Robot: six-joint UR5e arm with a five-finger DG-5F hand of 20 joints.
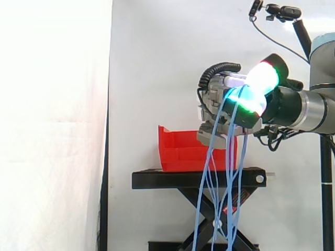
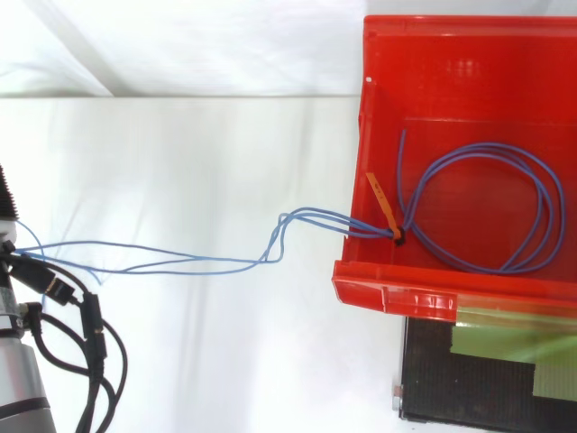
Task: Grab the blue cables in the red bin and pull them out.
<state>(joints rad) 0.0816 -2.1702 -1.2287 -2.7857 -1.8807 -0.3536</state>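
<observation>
In the side view my hand [image 1: 230,107] hovers above the right end of the red bin [image 1: 180,149], fingers curled shut on a bundle of blue cables [image 1: 211,157]. Several strands hang from it in long loops past the stand toward the floor. From above, a coil of the blue cables [image 2: 325,218] lies inside the red bin [image 2: 388,293], gathered by an orange tie [image 2: 382,203] at the bin's near left corner. From there, strands cross the bin's rim and stretch left across the white surface to the view's left edge, where my arm [image 2: 18,379] comes in.
The bin sits on a black scissor stand [image 1: 199,179], whose top also shows below the bin [image 2: 487,379] from above. A white curtain hangs behind. A camera on a black arm [image 1: 282,11] sticks out above my wrist.
</observation>
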